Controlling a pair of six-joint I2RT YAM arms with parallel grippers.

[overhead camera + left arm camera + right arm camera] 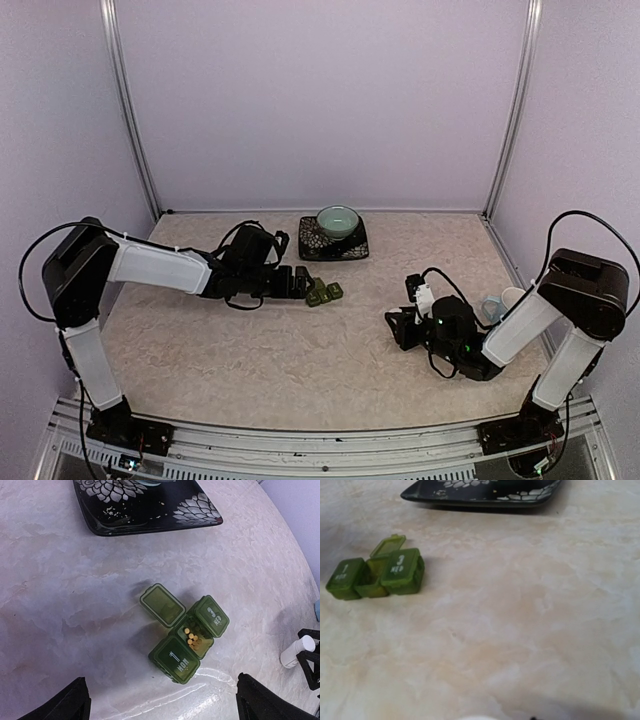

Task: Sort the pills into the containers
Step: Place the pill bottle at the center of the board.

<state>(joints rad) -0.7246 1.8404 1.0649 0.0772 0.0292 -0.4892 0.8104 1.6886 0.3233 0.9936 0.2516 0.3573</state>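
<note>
The containers (185, 636) are a dark green strip of three joined compartments on the marbled table, also visible in the top view (323, 292) and the right wrist view (375, 576). The middle compartment stands open with its lid (161, 605) flipped back, and small yellow pills (191, 638) lie inside it. The two end lids are closed. My left gripper (300, 284) hovers just left of the strip, open, with nothing between its fingers (65, 705). My right gripper (418, 302) is low over the table to the right, with a small white bottle (297, 650) between its fingers; how tightly they close on it does not show.
A black patterned plate (352, 245) with a teal bowl (337, 221) on it stands at the back, just beyond the containers. A pale blue mug (493, 309) sits behind my right arm near the right wall.
</note>
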